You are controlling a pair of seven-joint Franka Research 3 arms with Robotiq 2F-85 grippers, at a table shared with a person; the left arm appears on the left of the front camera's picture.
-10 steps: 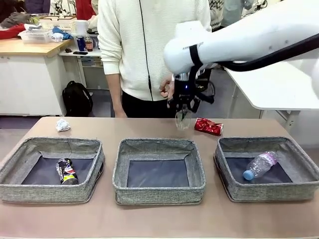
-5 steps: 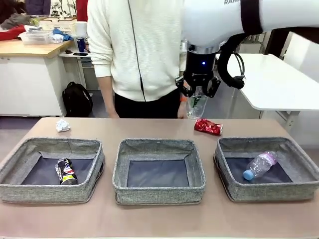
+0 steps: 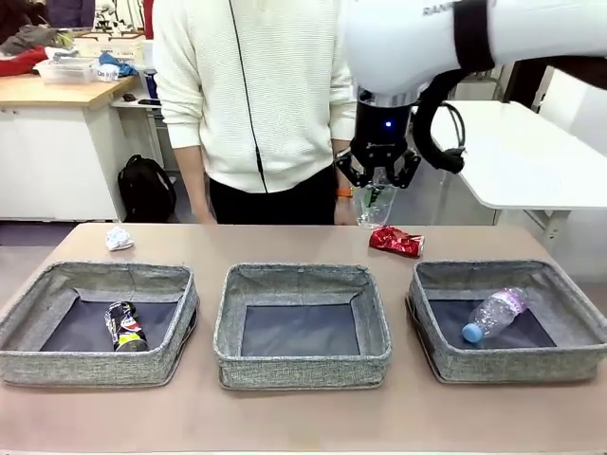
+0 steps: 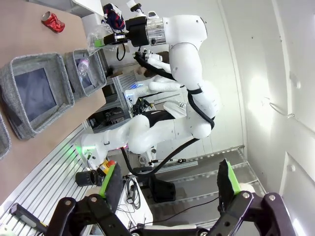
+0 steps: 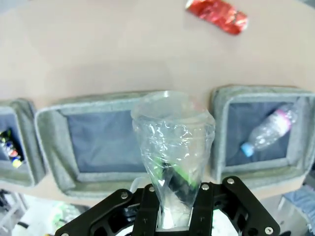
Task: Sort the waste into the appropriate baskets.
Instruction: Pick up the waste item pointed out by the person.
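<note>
My right gripper [image 3: 381, 184] is shut on a crumpled clear plastic cup [image 3: 374, 206] and holds it in the air over the table's far side, just above a crushed red can [image 3: 396, 241]. In the right wrist view the cup [image 5: 172, 142] stands between my fingers, over the middle basket [image 5: 98, 101]. The left basket [image 3: 95, 368] holds a dark can [image 3: 125, 325]. A clear bottle [image 3: 495, 314] lies in the right basket [image 3: 517, 365]. The middle basket [image 3: 302, 372] has nothing in it. A white paper wad [image 3: 119, 238] lies at the far left. My left gripper [image 4: 168, 178] is open and holds nothing.
A person in a white sweater stands at the far edge, right behind the held cup. The three baskets fill the table's near half. Bare tabletop runs along the far side between the paper wad and the red can [image 5: 216, 14].
My right arm has lifted the cup up and to the right, from just above the table to above the red can. The person has shifted left.
</note>
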